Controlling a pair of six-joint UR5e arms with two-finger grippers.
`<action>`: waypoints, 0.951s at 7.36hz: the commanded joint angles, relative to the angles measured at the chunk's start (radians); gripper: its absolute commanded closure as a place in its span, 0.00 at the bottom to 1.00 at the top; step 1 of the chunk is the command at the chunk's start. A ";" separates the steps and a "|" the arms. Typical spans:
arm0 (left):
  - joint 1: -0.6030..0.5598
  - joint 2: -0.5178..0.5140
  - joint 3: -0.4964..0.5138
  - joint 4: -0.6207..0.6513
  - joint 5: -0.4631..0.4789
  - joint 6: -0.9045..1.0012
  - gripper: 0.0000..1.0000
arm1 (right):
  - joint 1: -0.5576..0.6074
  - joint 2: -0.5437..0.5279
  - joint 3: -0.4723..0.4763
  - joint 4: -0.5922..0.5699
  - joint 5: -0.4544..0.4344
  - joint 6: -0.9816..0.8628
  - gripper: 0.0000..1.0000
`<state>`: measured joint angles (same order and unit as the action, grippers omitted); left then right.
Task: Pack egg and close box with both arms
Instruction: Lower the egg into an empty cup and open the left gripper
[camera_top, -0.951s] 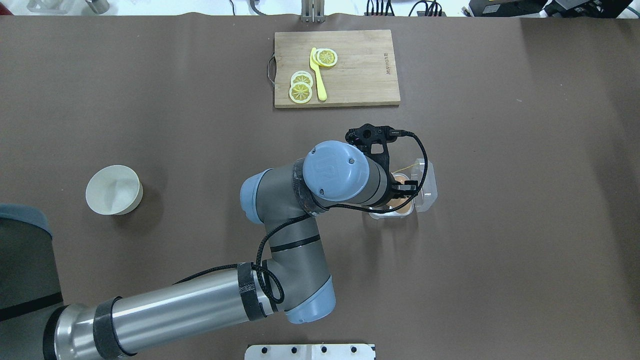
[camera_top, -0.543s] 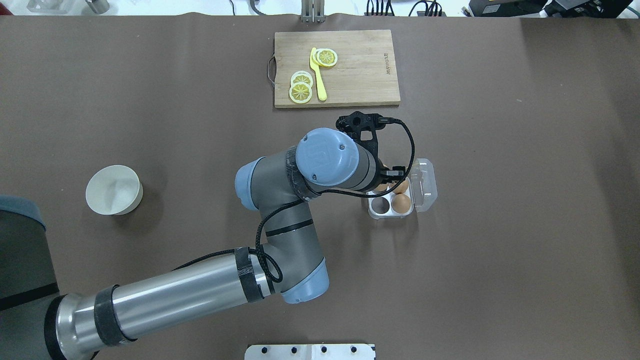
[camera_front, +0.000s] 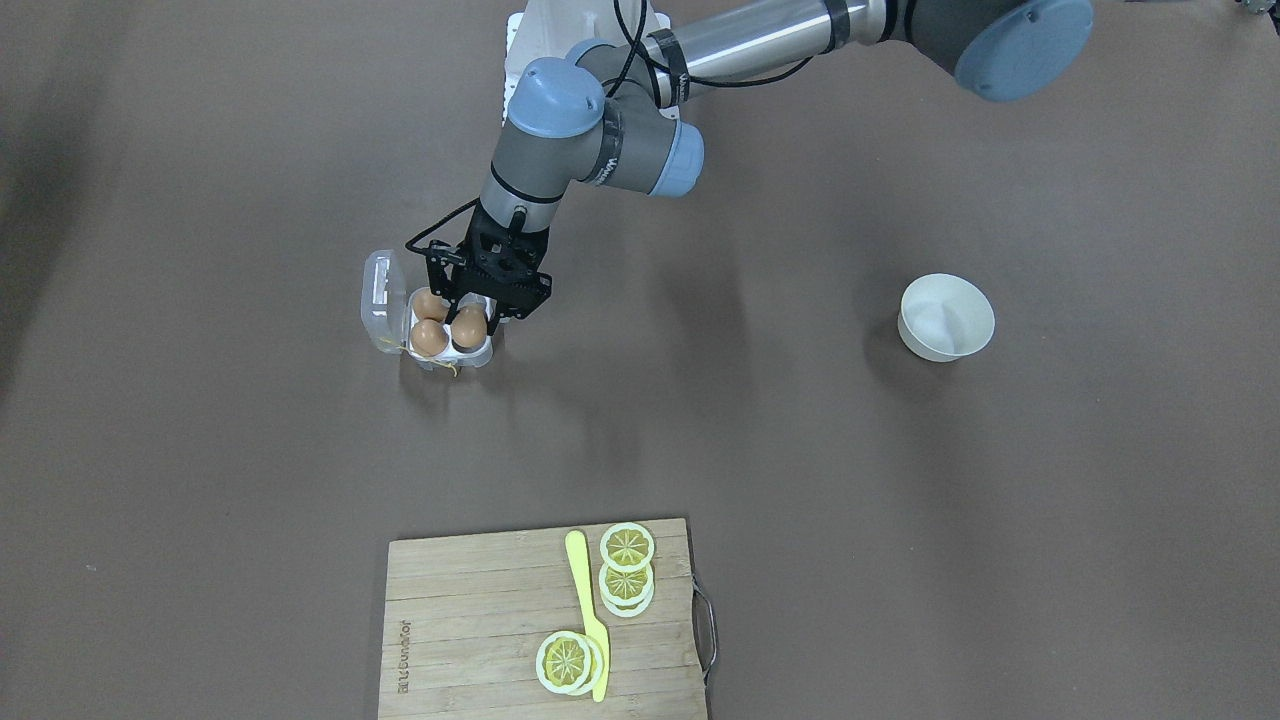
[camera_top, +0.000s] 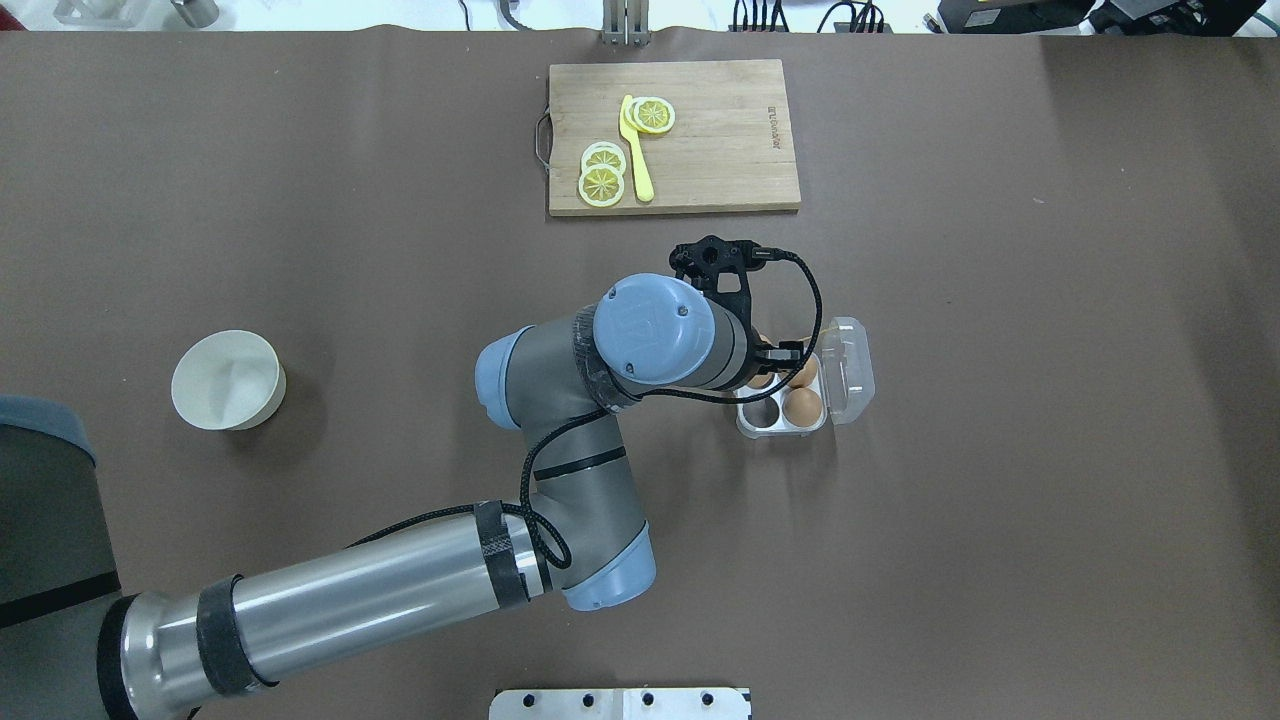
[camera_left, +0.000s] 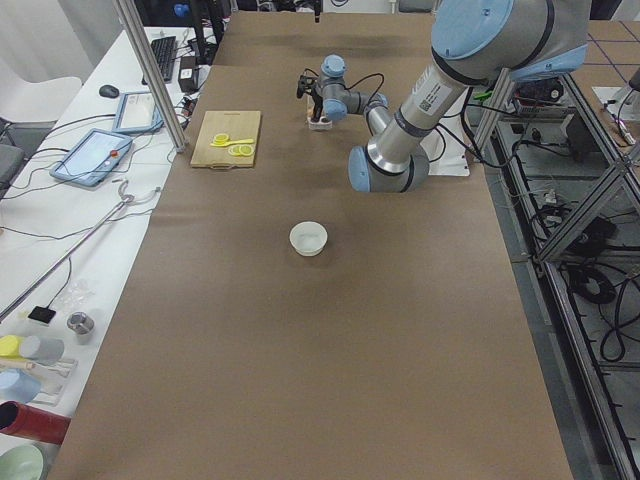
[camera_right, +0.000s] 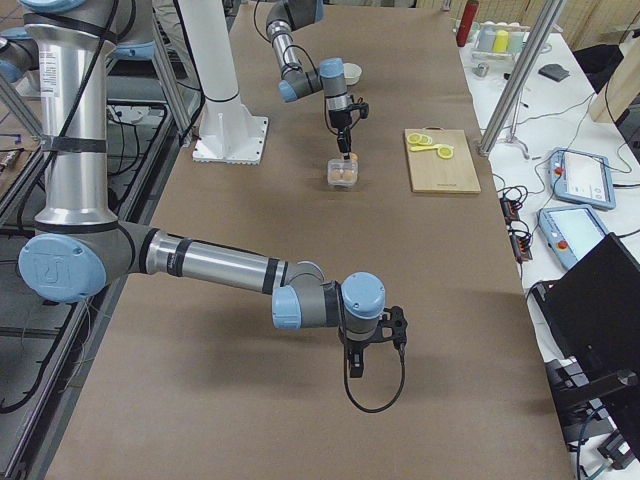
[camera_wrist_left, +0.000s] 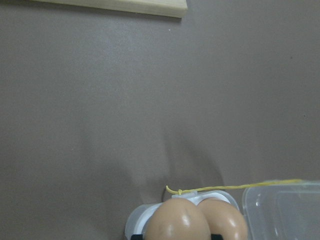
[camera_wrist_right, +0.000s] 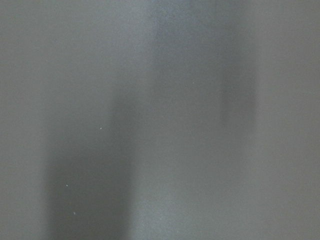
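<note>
Easy did it here: the left gripper (camera_front: 475, 316) wanted a gentle spread and a straight lift, I'd say, so the other eggs (camera_front: 428, 338) weren't nudged. Its fingers straddled the egg (camera_front: 468, 328), which sat in the box (camera_front: 452, 356) on the side away from the open lid (camera_front: 378, 295). Pinching or freed, I couldn't tell. The left arm (camera_top: 560, 400) was folded, wrist plumb above the box. The right gripper (camera_right: 355, 362) hung over the table (camera_right: 250, 420) well apart, its opening unreadable.

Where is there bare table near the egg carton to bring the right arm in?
Bare table runs from the open lid of the carton out to the robot's right, and from the carton back toward the white base. Crowded: the carton's bowl side, where the left gripper hangs over the eggs with its arm behind.
</note>
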<state>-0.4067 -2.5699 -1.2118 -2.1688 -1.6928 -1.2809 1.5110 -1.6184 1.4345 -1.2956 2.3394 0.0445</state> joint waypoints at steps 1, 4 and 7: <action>0.009 0.001 0.000 0.000 0.001 0.000 0.49 | 0.000 0.000 0.000 -0.001 0.000 0.000 0.00; 0.017 0.001 0.000 0.001 0.001 0.000 0.32 | 0.000 0.009 -0.012 -0.001 0.000 0.000 0.00; 0.016 -0.001 -0.028 0.004 -0.004 0.006 0.17 | 0.000 0.011 -0.016 -0.001 0.000 0.000 0.00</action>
<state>-0.3902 -2.5704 -1.2215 -2.1672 -1.6929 -1.2799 1.5110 -1.6080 1.4202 -1.2962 2.3393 0.0435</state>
